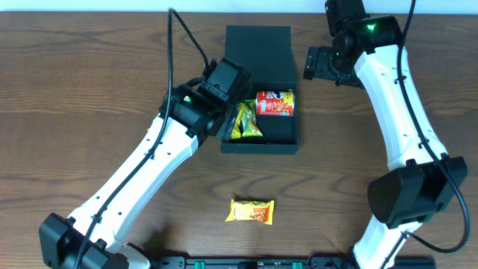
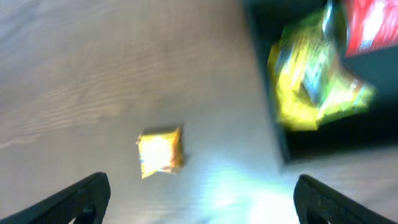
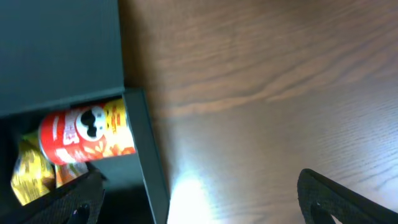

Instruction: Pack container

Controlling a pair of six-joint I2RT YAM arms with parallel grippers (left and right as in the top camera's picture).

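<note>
left tool (image 2: 200, 202) nearest in its own wrist view, fingers (image 2: 81, 199) spread wide, nothing between them; overhead puts it at the left wall of the container (image 1: 261, 147), just above a yellow-green packet (image 1: 245, 121). container sits on the far middle of the counter (image 1: 89, 75), flap lid (image 1: 258, 51) laid open behind it; inside are that packet and a red can (image 1: 275, 104) on its side. right tool (image 3: 202, 199) also wide and empty, hanging beside the container's right rear corner. two orange packets lie out on the counter, one near side, well apart from the box, and one left of it. risks, as i judge them: the yellow-green packet lies near or on the left wall (wrist view too blurred to say which), so a sideways pull-off by the left tool could snag it and flip it out; the can may roll if anything is dropped beside it; the near loose packet looks flat and slick, likely to skid rather than lift; if contents sit proud of the rim, the flap will not close flush.
</note>
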